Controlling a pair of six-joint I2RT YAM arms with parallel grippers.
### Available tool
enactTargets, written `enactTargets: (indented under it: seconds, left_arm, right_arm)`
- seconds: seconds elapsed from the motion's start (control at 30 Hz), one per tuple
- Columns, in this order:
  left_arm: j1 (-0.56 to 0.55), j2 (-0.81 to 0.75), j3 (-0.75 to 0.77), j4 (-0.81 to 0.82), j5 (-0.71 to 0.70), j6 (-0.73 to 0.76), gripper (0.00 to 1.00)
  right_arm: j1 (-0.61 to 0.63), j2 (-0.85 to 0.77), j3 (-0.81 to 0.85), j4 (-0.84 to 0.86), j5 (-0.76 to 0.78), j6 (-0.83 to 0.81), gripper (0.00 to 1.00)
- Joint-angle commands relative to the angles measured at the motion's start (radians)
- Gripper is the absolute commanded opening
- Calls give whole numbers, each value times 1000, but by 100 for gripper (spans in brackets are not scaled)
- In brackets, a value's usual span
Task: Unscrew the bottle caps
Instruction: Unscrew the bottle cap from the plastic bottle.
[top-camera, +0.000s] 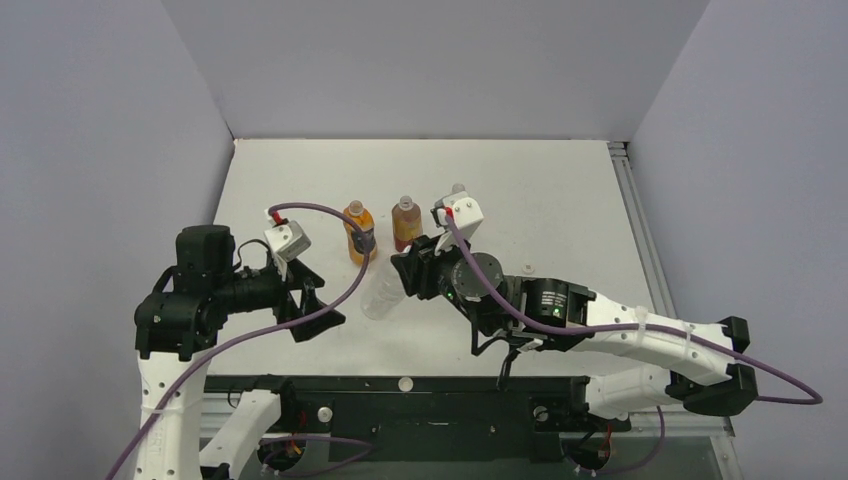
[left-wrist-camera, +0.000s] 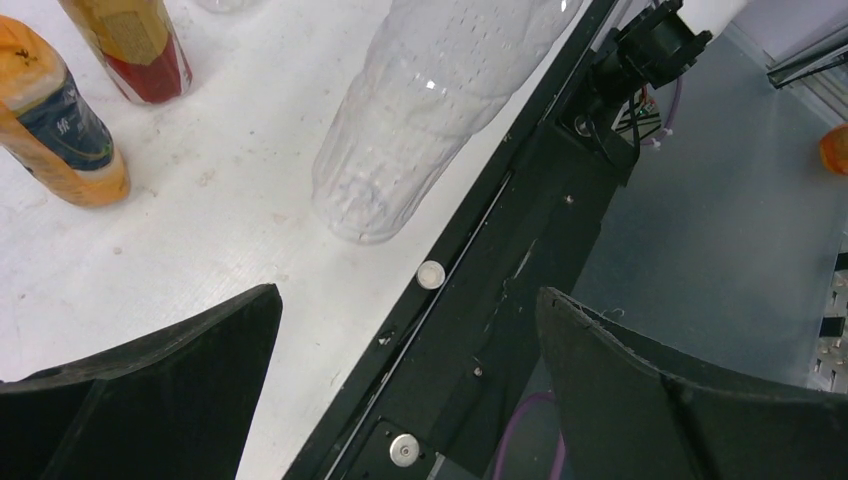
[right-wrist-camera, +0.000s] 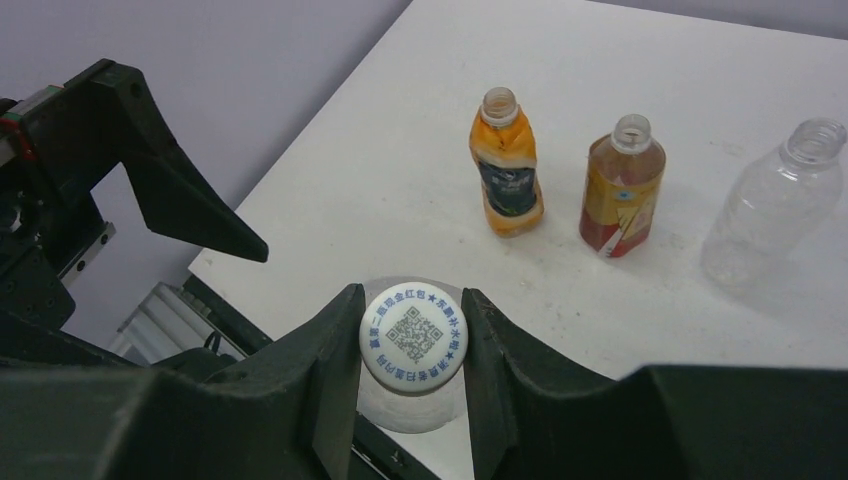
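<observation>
The white cap (right-wrist-camera: 413, 338) is clamped between the fingers of the right gripper (right-wrist-camera: 411, 300), over a clear bottle (left-wrist-camera: 430, 100) hanging in the air above the worktop (top-camera: 560, 200). The left gripper (left-wrist-camera: 407, 293) is held wide open beside that bottle, with nothing gripped. Farther back, an orange bottle (right-wrist-camera: 507, 170), a reddish-brown bottle (right-wrist-camera: 620, 190) and a second clear bottle (right-wrist-camera: 770, 200) are seen uncapped.

A matte white rectangular tabletop (top-camera: 560, 190) fills the centre of the overhead view. Plain lavender-grey walls enclose it: back wall (top-camera: 430, 60) at 12 o'clock, left wall (top-camera: 90, 150) at 9, right wall (top-camera: 760, 180) at 3. A silver metal rail (top-camera: 635, 220) lines the table's 3 o'clock edge and a black metal beam (top-camera: 440, 395) its 6 o'clock edge. Below the beam lies a smooth grey floor (left-wrist-camera: 720, 230). The light is soft and even.
</observation>
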Motion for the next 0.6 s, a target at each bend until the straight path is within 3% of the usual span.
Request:
enactTargets:
  seconds: [0.0, 0.33, 0.57]
  left_arm:
    - [-4, -32, -6, 132, 70, -70, 97]
    - [-6, -70, -58, 263, 99, -170, 97]
    - [-11, -83, -95, 375, 235, -191, 96]
  right_arm:
    - [19, 51, 85, 39, -31, 3, 28]
    - [18, 67, 130, 59, -78, -18, 28]
    - [14, 19, 144, 51, -78, -17, 27]
